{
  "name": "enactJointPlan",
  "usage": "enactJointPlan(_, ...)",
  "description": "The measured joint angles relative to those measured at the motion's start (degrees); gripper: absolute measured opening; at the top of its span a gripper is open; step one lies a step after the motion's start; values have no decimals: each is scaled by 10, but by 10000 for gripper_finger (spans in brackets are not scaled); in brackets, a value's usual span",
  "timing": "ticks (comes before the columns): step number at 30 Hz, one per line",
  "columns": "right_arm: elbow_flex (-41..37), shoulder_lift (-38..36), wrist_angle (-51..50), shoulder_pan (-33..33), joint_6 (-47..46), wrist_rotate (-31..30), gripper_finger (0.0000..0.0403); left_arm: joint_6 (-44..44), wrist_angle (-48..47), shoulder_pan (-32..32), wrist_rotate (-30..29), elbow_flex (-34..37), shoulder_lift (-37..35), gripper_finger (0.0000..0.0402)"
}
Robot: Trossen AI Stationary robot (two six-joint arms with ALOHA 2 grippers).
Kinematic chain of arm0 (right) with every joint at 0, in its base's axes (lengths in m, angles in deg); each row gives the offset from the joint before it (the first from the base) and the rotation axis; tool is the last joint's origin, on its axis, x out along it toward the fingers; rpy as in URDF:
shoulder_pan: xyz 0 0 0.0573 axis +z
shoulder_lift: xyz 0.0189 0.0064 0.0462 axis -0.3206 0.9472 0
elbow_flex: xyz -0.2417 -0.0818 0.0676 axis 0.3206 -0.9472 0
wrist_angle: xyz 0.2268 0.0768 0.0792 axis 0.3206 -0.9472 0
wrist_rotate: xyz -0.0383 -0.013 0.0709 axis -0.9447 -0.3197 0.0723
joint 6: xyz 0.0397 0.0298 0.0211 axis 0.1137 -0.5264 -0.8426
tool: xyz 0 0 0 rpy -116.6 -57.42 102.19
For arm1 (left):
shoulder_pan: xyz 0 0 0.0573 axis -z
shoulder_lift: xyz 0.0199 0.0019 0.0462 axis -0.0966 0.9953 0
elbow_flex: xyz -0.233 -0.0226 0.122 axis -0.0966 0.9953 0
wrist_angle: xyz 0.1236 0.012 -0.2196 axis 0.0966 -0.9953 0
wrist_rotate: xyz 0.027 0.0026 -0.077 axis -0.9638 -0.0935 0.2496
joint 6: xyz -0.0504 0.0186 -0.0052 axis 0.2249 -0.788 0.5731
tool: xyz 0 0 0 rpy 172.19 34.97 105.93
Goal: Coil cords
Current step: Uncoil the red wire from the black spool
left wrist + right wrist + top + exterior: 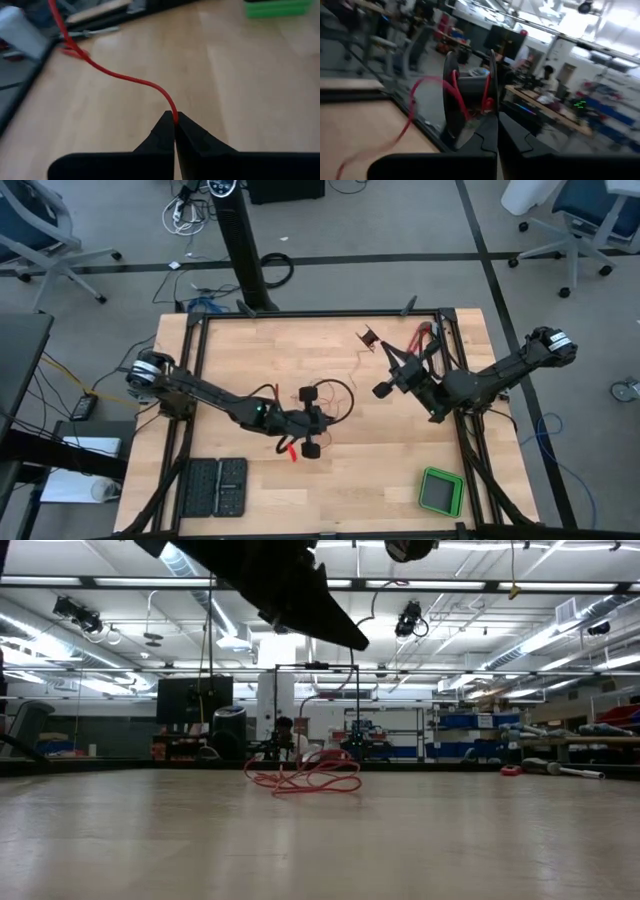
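The cord is a thin red wire. Its loose loops (305, 776) lie on the table's middle (338, 396). My left gripper (174, 120), above the table's middle (322, 422), is shut on one strand of it. Part of the wire (454, 90) is wound round a small dark spool (470, 87). My right gripper (495, 122), raised right of centre (385, 387), is shut on that spool. From the spool a strand (410, 117) drops toward the table. My left gripper pinches a single strand of the red wire (174, 114) between its two fingertips, coming slanting down from the table's left. The strand leaves the tips in a slack curve and runs on above the table. My right gripper holds the spool by the rim of one flange (492, 107), pinched between its fingertips, the fingers about level. The spool stands beyond the tips, lifted clear of the table, with red wire round its core.
A green box (441, 491) sits near the front right corner, and a black case (212, 488) at the front left. A red-handled tool (424, 336) lies by the right frame rail.
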Motion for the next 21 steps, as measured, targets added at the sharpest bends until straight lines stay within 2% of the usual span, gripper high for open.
enactJointPlan(4, 0, 0, 0, 0, 36, -41, 0, -5, -1, -3, 54, 0, 10, 5)
enactJointPlan(8, 0, 0, 2, 17, 34, -28, 0, 0, -17, -14, 35, 0, 11, 5)
enactJointPlan(12, 0, 0, 3, 56, 46, 17, 0, 32, -79, -29, -33, 0, 11, 5)
enactJointPlan(15, 0, 0, 3, 90, 88, 45, 0, 64, -145, -39, -98, 0, 6, 5)
enactJointPlan(21, 0, 0, -9, 146, 174, 21, 0, 121, -244, -49, -213, 0, -52, 5)
